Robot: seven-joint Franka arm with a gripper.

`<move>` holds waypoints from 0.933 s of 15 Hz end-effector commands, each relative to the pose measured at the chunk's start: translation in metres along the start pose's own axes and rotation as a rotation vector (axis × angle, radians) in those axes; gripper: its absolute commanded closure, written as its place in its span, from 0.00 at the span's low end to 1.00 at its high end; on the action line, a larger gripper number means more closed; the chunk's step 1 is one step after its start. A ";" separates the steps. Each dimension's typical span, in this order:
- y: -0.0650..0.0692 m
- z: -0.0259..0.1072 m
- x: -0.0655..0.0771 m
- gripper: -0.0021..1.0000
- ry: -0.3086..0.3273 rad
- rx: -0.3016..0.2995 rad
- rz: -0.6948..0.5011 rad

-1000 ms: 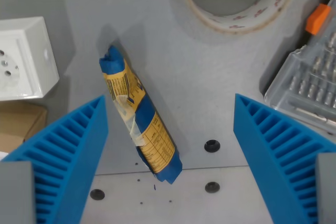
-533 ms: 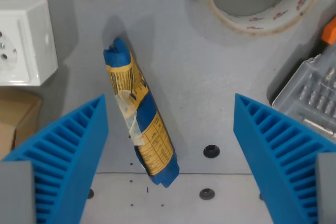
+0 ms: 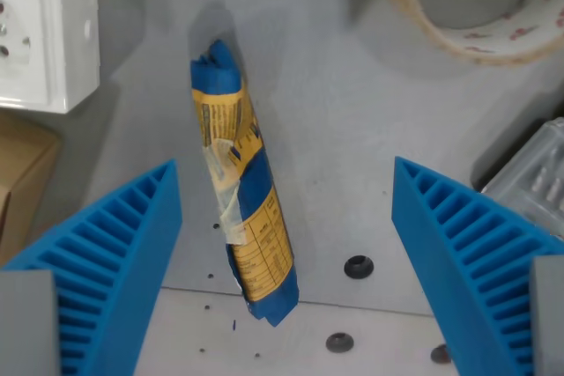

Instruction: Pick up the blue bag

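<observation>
The blue bag (image 3: 245, 189) is a rolled blue and yellow packet with a strip of clear tape, lying lengthwise on the grey table. It runs from the upper middle down toward the lower middle of the wrist view. My gripper (image 3: 286, 244) is open above it, with one ribbed blue finger (image 3: 106, 270) at the wrist view's left and the other at the wrist view's right. The bag lies between them, closer to the left finger, and touches neither.
A white socket box (image 3: 44, 33) sits at the top left, above a cardboard piece (image 3: 22, 173). A roll of clear tape (image 3: 476, 15) is at the top right, and a clear plastic bit case (image 3: 533, 173) at the right edge. Small holes dot the table.
The camera has moved: the whole scene has turned slightly clockwise. The bag now looks more upright and nearer the middle between the fingers. The fingers stay equally wide apart.
</observation>
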State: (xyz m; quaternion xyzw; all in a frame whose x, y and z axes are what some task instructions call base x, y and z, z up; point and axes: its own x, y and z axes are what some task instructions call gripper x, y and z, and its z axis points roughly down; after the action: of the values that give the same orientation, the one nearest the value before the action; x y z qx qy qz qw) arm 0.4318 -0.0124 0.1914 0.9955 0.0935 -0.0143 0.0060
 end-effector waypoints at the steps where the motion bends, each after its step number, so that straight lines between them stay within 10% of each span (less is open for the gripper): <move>1: -0.005 0.009 -0.004 0.00 0.081 -0.060 -0.202; 14: -0.020 0.029 -0.016 0.00 0.091 -0.076 -0.302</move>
State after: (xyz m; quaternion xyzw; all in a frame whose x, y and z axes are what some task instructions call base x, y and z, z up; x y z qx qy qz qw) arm 0.4173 0.0009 0.1657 0.9826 0.1847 -0.0160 0.0078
